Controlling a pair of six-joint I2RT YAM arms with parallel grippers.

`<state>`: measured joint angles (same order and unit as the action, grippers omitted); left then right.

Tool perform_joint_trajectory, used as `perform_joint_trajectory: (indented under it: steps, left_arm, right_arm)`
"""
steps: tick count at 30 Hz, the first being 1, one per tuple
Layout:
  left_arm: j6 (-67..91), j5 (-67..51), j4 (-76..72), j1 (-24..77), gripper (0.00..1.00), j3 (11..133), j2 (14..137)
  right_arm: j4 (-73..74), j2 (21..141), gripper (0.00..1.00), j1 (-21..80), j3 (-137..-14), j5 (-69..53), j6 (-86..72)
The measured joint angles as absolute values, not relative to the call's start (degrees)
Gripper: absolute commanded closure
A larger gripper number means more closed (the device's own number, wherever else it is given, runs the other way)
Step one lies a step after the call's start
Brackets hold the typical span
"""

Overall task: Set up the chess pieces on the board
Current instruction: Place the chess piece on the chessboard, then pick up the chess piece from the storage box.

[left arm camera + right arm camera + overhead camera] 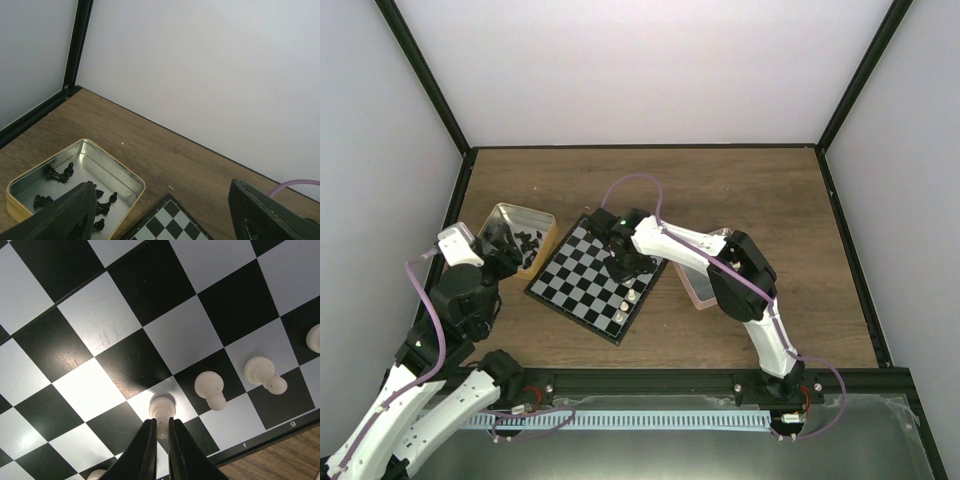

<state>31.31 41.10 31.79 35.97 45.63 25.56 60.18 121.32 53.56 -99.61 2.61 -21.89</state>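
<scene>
Several cream-white chess pieces [210, 389] stand upright in a row along the lettered edge of the board [100, 330]. The right gripper [160, 429] is over that row, its fingers pressed together on one cream pawn [162, 410] above a pale square. The left gripper [162, 212] hangs at the board's left corner, jaws wide apart, holding nothing. Beyond it a gold tin [125, 176] sits on the table [200, 165], with black pieces [57, 173] lying inside.

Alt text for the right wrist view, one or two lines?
The right gripper is shut on a cream-white pawn over a pale square of the board. Two more white pawns stand beside it, near the board's lettered edge.
</scene>
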Motion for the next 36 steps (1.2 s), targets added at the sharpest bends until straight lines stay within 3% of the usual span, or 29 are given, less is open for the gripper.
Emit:
perform_joint_trajectory:
  steps: [12,21,27,36]
  left_arm:
    - [31.3,40.9,31.8,35.9,0.26,45.6,25.6]
    - [31.2,40.2,31.5,35.9,0.25,45.6,26.2]
    - [31.0,39.4,31.0,35.9,0.25,45.6,27.6]
    - [30.4,38.1,30.0,35.9,0.25,45.5,28.9]
  right_arm:
    - [59.5,119.0,0.74,53.6,-99.7,4.1,-25.3]
    - [53.3,109.5,0.72,52.0,-94.7,8.4,-30.0]
    - [49.0,104.8,0.65,47.7,-85.6,11.9,-33.9]
    - [40.3,90.2,0.61,33.2,-64.1,14.2,-38.7]
